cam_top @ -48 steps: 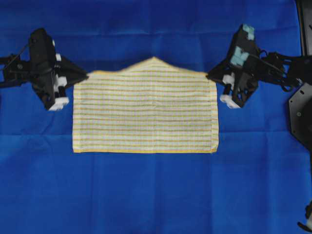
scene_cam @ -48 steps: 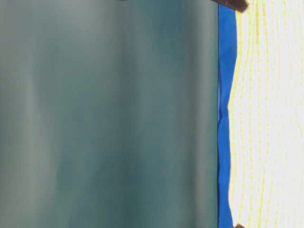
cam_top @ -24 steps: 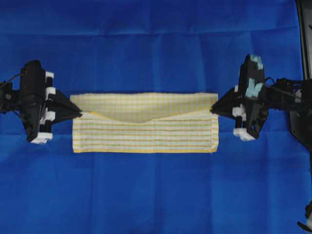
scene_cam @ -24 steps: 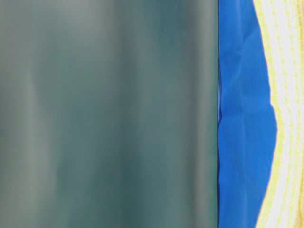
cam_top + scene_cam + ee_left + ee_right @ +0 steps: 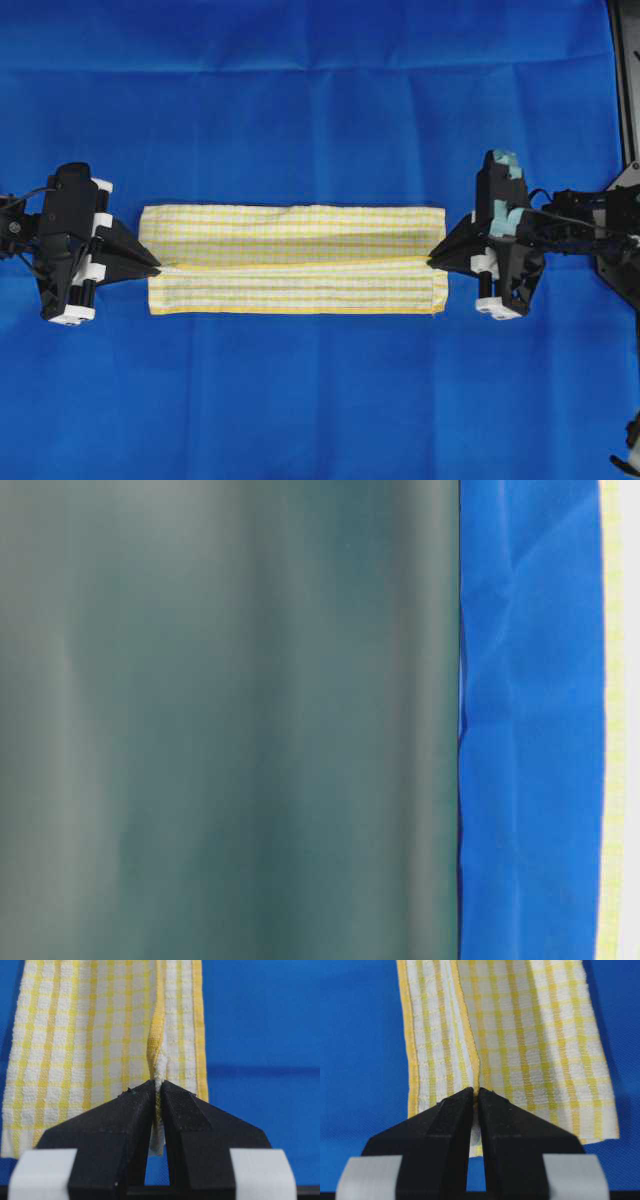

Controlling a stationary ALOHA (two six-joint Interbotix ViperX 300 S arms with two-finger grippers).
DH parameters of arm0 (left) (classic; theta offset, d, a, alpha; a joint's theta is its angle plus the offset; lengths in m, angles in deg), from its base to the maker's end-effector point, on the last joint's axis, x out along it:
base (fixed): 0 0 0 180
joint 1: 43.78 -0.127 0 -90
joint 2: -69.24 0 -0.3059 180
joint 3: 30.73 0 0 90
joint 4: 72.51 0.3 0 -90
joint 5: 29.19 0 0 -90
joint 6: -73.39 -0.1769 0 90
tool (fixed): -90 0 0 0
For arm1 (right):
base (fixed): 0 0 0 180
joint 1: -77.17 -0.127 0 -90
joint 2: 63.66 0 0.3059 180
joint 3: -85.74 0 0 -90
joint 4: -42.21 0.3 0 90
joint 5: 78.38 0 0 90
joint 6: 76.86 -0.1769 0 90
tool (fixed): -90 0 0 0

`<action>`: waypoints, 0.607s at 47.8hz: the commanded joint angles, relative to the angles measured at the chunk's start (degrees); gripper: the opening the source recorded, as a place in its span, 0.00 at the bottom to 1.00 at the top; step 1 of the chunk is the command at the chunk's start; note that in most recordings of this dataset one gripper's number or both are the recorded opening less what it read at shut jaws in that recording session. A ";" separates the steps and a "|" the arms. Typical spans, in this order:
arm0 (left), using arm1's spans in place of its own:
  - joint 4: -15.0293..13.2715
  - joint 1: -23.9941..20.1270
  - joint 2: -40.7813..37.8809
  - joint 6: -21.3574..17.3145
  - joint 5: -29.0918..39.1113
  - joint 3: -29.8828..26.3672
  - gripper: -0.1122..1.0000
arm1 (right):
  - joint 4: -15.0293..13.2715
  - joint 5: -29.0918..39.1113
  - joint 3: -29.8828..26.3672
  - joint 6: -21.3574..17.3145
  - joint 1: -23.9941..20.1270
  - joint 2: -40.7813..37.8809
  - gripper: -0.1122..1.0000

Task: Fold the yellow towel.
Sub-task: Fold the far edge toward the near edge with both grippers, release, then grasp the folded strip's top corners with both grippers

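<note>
The yellow towel (image 5: 293, 258) lies across the middle of the blue cloth as a long strip, its far half folded over toward the near hem. A strip of the lower layer still shows along the near edge. My left gripper (image 5: 155, 270) is shut on the towel's left corner of the folded hem (image 5: 157, 1067). My right gripper (image 5: 432, 262) is shut on the matching right corner (image 5: 474, 1080). In the table-level view only a thin yellow-white edge of the towel (image 5: 610, 720) shows at the far right.
The large blue cloth (image 5: 320, 400) covers the whole table. A blurred grey-green surface (image 5: 230, 720) fills most of the table-level view. Black arm hardware (image 5: 620, 260) stands at the right edge.
Both grippers have carried the towel's far edge up and over toward the near edge. The towel has gone from a broad sheet with a raised peak to a narrow folded strip.
</note>
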 commanded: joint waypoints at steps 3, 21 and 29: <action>-0.09 0.26 -0.09 0.00 0.35 -1.32 0.14 | 0.09 -0.26 -1.23 0.09 -0.35 0.09 0.14; -0.09 0.26 -2.37 0.09 0.62 -3.60 0.19 | 0.09 1.58 -1.32 0.18 -2.90 0.09 0.15; -0.09 0.26 -1.85 0.00 3.43 -3.52 0.60 | 0.09 1.23 -1.76 0.18 -4.13 0.09 0.49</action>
